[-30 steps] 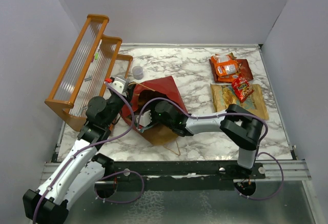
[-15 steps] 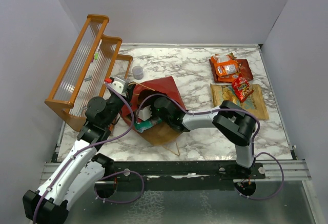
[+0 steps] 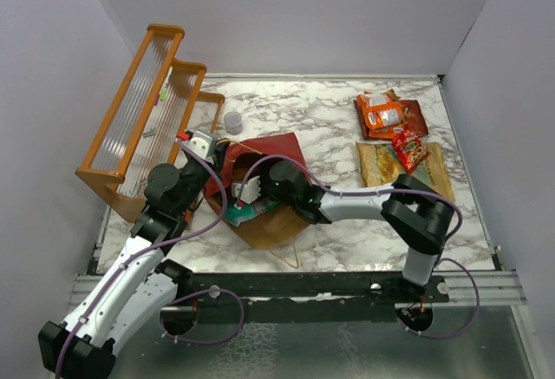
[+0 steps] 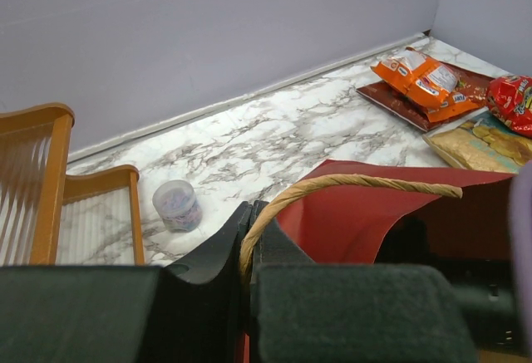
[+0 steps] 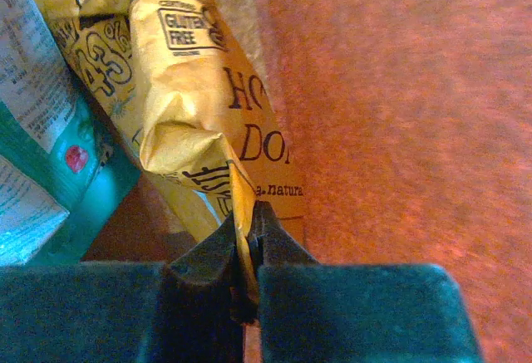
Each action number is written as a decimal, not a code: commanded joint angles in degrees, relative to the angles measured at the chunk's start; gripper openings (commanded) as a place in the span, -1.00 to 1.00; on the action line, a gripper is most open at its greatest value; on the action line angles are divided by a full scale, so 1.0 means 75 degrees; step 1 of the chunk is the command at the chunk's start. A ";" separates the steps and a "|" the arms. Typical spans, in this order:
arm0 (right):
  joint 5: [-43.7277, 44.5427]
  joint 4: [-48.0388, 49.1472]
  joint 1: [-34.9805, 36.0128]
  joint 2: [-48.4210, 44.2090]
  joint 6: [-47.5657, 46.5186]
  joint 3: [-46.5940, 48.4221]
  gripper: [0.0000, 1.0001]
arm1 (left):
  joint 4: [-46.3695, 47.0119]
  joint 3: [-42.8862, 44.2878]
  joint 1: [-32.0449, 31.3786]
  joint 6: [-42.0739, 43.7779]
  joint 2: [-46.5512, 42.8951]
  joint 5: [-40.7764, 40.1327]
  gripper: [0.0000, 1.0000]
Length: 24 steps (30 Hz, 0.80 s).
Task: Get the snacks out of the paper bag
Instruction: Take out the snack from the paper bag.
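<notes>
Right gripper [image 5: 248, 251] inside paper bag [image 3: 267, 148], clamped on yellow packet [image 5: 187, 97]; left gripper [image 4: 248, 242] pinching twine handle [image 4: 357, 182], apparently steadying it. We judge mid-extraction; next, draw packet straight out.

Left arm [image 3: 130, 277], right arm [image 3: 357, 203]: white links, black joints, lilac cables looping alongside.
</notes>
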 commanded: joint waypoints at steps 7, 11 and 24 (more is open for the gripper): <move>-0.1945 -0.0793 0.0002 -0.2173 0.1302 -0.0586 -0.98 | 0.0065 0.0148 0.0039 -0.0022 0.0016 -0.0289 -1.00; -0.2521 -0.1406 0.0001 -0.2671 0.1845 -0.0502 -0.98 | 0.0036 0.0279 0.0033 -0.0147 0.0163 -0.0358 -1.00; -0.2462 -0.3763 -0.0001 -0.3294 0.4022 0.1143 -0.97 | -0.1357 0.2379 0.0059 -0.1388 0.1596 -0.1338 -1.00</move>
